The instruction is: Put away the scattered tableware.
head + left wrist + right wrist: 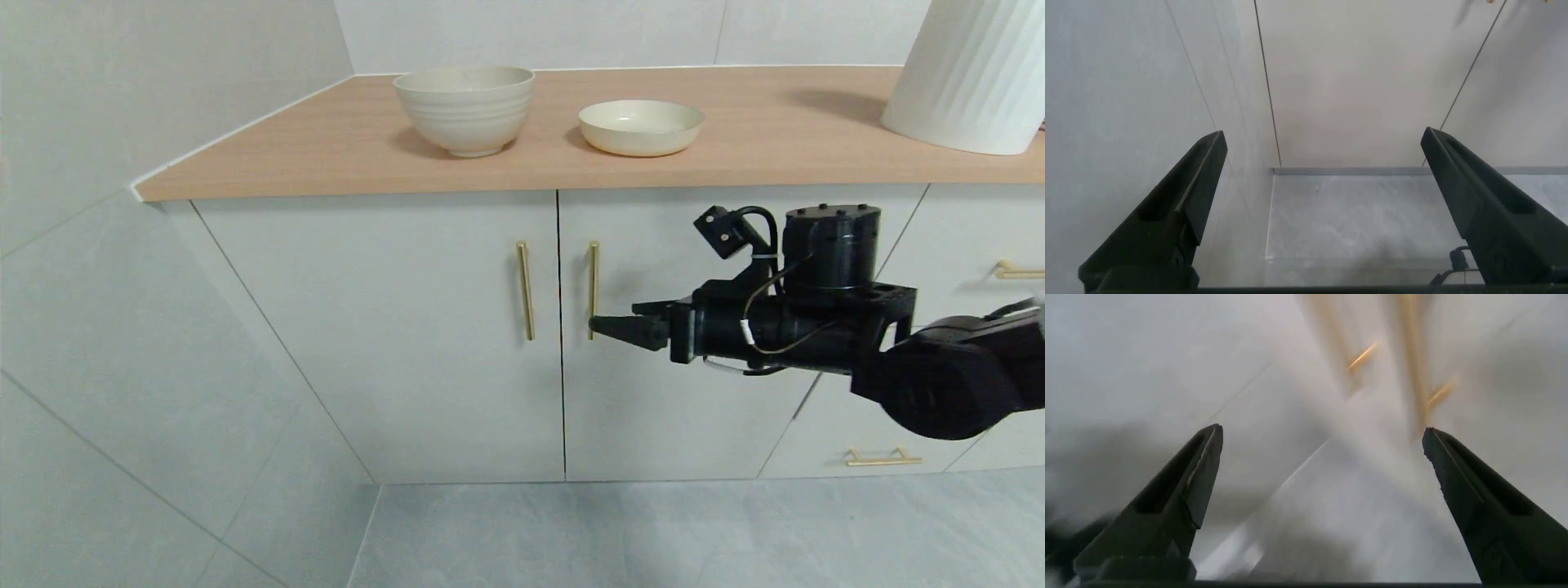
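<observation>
One deep bowl (465,110) and one shallow bowl (641,126) sit on the counter (326,155). The right gripper (604,325), below the counter, gapes wide. The left gripper (1323,135) gapes wide too.

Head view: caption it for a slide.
Black right gripper near a brass cabinet handle, under a wooden counter bearing a deep cream bowl and a shallow cream bowl.

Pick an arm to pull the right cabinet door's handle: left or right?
Right. The right gripper, open, is level with that handle and right at it. The left gripper, also open, faces forward.
</observation>
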You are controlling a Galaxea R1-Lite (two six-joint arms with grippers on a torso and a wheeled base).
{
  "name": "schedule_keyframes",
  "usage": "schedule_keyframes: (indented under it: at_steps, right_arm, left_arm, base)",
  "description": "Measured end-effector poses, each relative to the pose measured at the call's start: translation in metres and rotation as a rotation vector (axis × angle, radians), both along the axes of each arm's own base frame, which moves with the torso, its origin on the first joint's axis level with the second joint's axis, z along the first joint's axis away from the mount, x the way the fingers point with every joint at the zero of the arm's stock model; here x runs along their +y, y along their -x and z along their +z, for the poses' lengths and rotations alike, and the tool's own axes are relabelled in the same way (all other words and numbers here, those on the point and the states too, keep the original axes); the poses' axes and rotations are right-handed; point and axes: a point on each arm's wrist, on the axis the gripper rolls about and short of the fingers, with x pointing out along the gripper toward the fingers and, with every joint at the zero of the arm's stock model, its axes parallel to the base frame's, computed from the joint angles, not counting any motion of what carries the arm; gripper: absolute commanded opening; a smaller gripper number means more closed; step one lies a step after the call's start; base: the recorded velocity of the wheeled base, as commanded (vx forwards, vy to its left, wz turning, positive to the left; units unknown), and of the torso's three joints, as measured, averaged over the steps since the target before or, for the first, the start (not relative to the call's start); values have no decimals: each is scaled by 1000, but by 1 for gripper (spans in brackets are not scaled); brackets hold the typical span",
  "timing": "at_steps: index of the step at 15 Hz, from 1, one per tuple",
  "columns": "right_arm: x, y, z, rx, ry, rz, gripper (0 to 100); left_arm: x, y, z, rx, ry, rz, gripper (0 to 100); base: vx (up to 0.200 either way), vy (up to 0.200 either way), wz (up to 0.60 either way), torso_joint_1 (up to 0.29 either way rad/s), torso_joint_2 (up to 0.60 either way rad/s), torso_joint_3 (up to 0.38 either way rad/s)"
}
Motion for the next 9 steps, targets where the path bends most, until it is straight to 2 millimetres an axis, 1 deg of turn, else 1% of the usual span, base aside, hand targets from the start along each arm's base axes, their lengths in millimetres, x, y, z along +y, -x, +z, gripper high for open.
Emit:
schedule_keyframes:
  at_steps: [1,3,5,9]
  right_arm:
    - [8,-8,-4,-47,-22,-53,100]
    - [20,-18,-13,-84,-49,-103,100]
    - [27,-24,-24,-60,-51,-106,100]
    - [37,-31,-26,-4,-124,-109,100]
  left_arm:
    - [0,0,0,0,0,0,100]
    - [0,0,0,0,0,0,100]
    - [0,0,0,0,0,0,100]
    - [0,0,0,0,0,0,100]
  base:
    - [0,0,0,0,0,0]
    - [0,0,0,0,0,0]
    - [0,0,0,0,0,0]
    - [0,0,0,0,0,0]
